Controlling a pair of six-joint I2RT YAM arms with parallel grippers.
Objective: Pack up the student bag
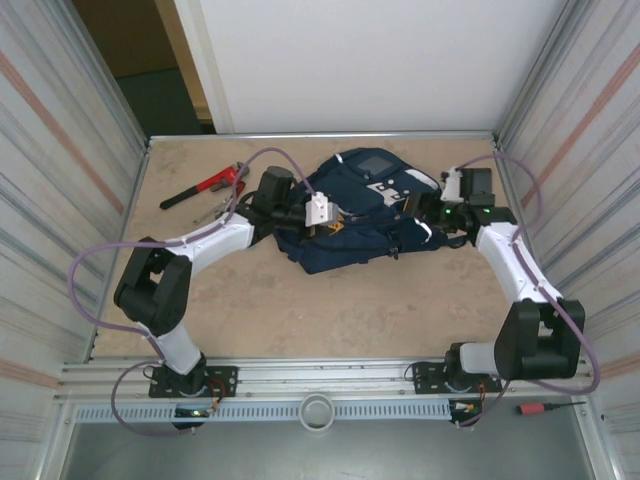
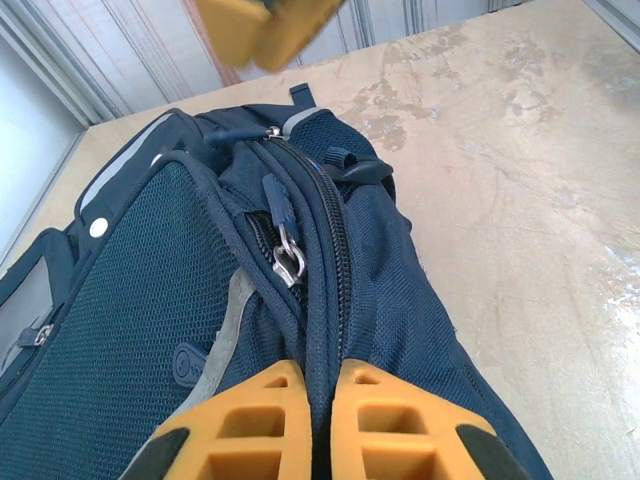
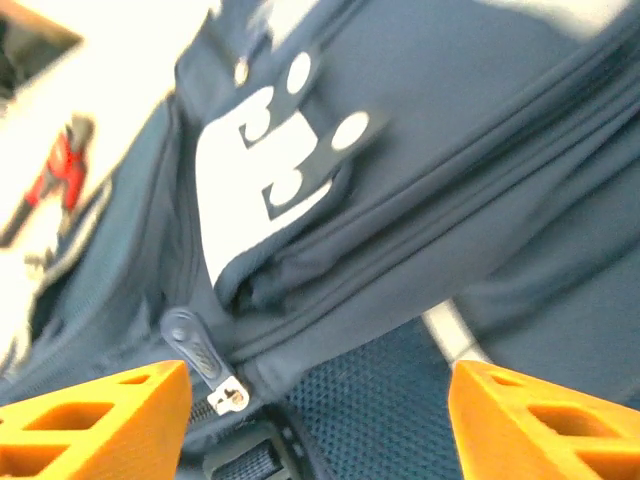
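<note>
Student bag [image 1: 365, 215] lies crosswise near the far edge of the table [image 1: 330, 310], left gripper [image 2: 313, 405] clamped on its zipper seam, right gripper [image 3: 320, 400] spread open astride the zipper pull [image 3: 200, 355] at its right end.

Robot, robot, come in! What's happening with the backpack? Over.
Left jaws pinched shut on student bag fabric. Right jaws open by a zipper pull. Red pliers lie apart, far left.
</note>
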